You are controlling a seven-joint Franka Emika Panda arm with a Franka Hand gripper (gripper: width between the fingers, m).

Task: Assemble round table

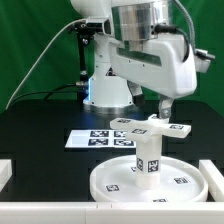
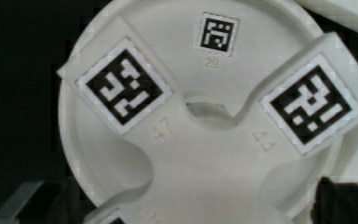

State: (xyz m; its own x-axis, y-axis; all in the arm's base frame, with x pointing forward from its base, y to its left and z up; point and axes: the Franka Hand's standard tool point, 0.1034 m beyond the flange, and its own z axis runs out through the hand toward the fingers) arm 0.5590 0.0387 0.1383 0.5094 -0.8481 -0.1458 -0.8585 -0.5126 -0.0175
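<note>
The large round disc [image 1: 108, 186] lies flat at the table's front. The short thick leg [image 1: 148, 157] stands upright on its middle, and the flat cross-shaped base [image 1: 150, 127] rests on top of the leg. My gripper [image 1: 163, 106] hangs just above the base's middle. In the wrist view the cross-shaped base [image 2: 202, 115] fills the picture with its tags, and the disc [image 2: 149, 30] shows behind it. The gripper [image 2: 194, 208] is open: its dark fingers [image 2: 37, 205] stand wide on either side of the base's middle, holding nothing.
The marker board [image 1: 92, 140] lies flat behind the disc. The white robot base [image 1: 108, 92] stands farther back. Low white rails [image 1: 6, 176] [image 1: 214, 168] border the black table on both sides.
</note>
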